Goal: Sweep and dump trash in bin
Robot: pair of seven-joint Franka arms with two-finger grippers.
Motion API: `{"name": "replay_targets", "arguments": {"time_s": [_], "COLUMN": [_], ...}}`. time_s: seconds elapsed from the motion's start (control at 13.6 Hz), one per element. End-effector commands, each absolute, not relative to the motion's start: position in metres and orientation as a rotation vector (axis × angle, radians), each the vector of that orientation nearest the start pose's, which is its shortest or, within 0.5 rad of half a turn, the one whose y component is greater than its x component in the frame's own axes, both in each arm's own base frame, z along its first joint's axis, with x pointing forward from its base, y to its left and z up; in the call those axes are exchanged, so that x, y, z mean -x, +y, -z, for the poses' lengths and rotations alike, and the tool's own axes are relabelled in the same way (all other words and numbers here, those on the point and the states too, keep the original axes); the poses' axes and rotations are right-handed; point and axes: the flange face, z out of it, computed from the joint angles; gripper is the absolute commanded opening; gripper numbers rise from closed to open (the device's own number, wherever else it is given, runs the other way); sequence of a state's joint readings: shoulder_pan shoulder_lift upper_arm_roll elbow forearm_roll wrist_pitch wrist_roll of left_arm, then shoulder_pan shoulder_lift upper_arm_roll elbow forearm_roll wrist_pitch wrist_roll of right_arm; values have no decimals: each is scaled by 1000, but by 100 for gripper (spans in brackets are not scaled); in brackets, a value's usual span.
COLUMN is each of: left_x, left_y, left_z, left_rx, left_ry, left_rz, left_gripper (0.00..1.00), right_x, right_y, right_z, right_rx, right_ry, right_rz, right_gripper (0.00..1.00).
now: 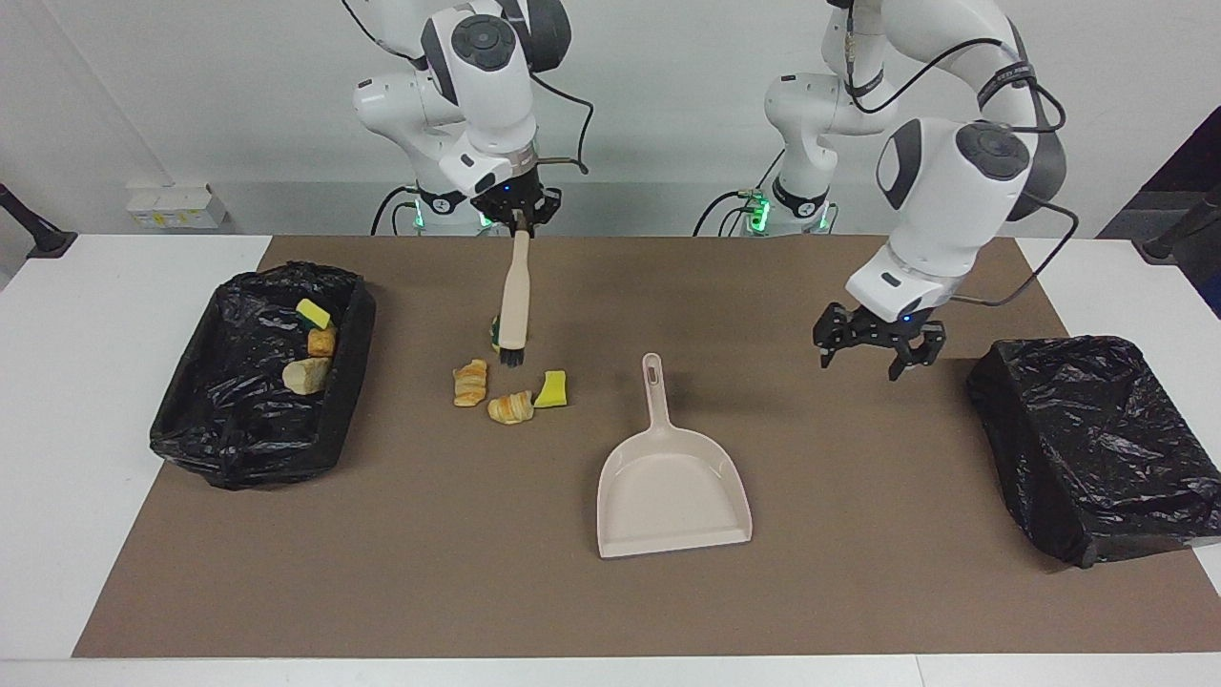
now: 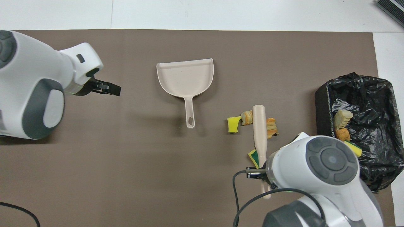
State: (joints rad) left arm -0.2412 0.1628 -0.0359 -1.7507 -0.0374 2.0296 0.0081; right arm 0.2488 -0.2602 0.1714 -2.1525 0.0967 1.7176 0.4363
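Observation:
My right gripper [image 1: 520, 221] is shut on the top of the beige brush's [image 1: 515, 296] handle, and the brush hangs bristles-down over the mat. Loose trash lies around the bristles: a green-and-yellow sponge [image 1: 495, 331] beside the brush, two croissant lumps [image 1: 469, 382] [image 1: 510, 407] and a yellow sponge piece [image 1: 551, 389]. The overhead view shows the brush [image 2: 260, 129], the yellow piece [image 2: 233, 124] and the green-and-yellow sponge [image 2: 253, 156]. The beige dustpan [image 1: 672, 487] lies empty on the mat, handle toward the robots. My left gripper [image 1: 863, 361] is open and empty, over the mat toward the left arm's end.
A black-lined bin [image 1: 355, 358] at the right arm's end holds a sponge [image 1: 313, 313] and two bread lumps [image 1: 305, 375]; it also shows in the overhead view [image 2: 320, 110]. A second black-bagged bin [image 1: 1087, 439] stands at the left arm's end.

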Motion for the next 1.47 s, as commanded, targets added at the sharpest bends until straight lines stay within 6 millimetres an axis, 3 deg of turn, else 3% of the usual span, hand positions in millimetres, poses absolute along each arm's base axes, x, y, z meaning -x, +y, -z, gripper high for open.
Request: {"name": "replay_targets", "arguments": {"time_s": [0.0, 0.07, 0.22, 0.44, 0.51, 0.66, 0.73, 1.03, 1.1, 1.17, 1.32, 1.39], "left_x": [-587, -584, -571, -565, -564, -547, -543, -538, -536, -533, -527, -525], "left_y": [-236, -257, -303, -351, -357, -389, -395, -398, -397, -397, -398, -398], "left_z": [-452, -446, -432, -395, -389, -370, -352, -358, -359, -359, -358, -358], "left_rx": [3192, 3206, 3232, 3252, 3267, 3264, 3253, 3246, 3235, 3228, 3220, 3219], "left_ry": [373, 340, 253, 157, 85, 86, 98, 54, 54, 54, 58, 60], "left_rz": [199, 235, 257, 287, 308, 289, 272, 256, 225, 204, 183, 178], "left_gripper": [100, 100, 100, 100, 100, 100, 100, 100, 94, 80, 10, 0], "right_x": [-422, -426, -427, -420, -422, -424, -425, -420, -421, -422, -421, -419], "right_y": [137, 120, 107, 89, 85, 94, 104, 136, 142, 148, 157, 163], "right_z": [-480, -471, -446, -404, -393, -369, -364, -346, -347, -348, -350, -356], "right_rx": [3182, 3210, 3264, 3304, 3299, 3299, 3297, 3225, 3176, 3162, 3162, 3167], "right_ry": [8, -6, -15, -21, -11, 13, -13, -47, -21, -23, -27, -39], "right_rz": [-305, -302, -298, -328, -349, -425, -418, -467, -458, -450, -455, -450], "right_gripper": [0, 0, 0, 0, 0, 0, 0, 0, 0, 0, 0, 0]}}
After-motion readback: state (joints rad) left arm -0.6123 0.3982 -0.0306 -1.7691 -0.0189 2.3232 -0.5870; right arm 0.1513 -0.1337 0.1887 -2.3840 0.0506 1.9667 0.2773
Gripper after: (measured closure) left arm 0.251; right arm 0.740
